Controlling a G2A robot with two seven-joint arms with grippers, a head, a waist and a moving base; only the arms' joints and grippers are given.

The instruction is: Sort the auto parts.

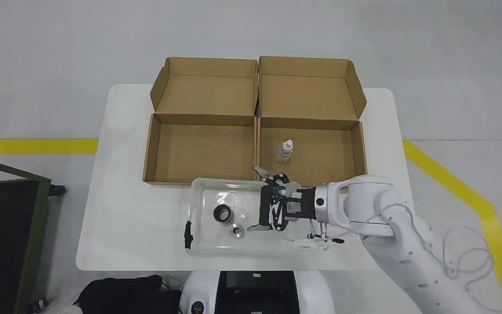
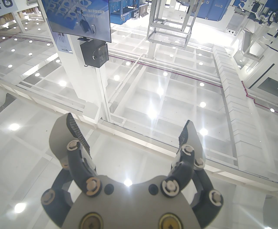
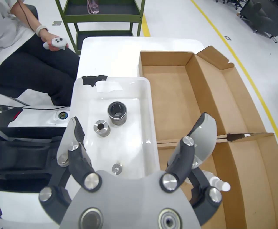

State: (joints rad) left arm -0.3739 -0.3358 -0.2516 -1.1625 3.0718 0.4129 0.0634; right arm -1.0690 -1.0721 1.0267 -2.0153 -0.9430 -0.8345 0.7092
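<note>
A clear plastic tray lies at the table's front edge. In it are a dark cylindrical bearing, a smaller metal bushing and a small metal washer-like part. My right gripper hovers open over the tray's right end, nothing between its fingers. A small white bottle stands in the right cardboard box. The left cardboard box holds nothing. My left gripper is open, pointing up at the ceiling.
Both boxes sit side by side behind the tray with lids folded back. A black tape patch marks the tray's left end. A green shelf cart stands off the table's left side. White table surface lies left of the tray.
</note>
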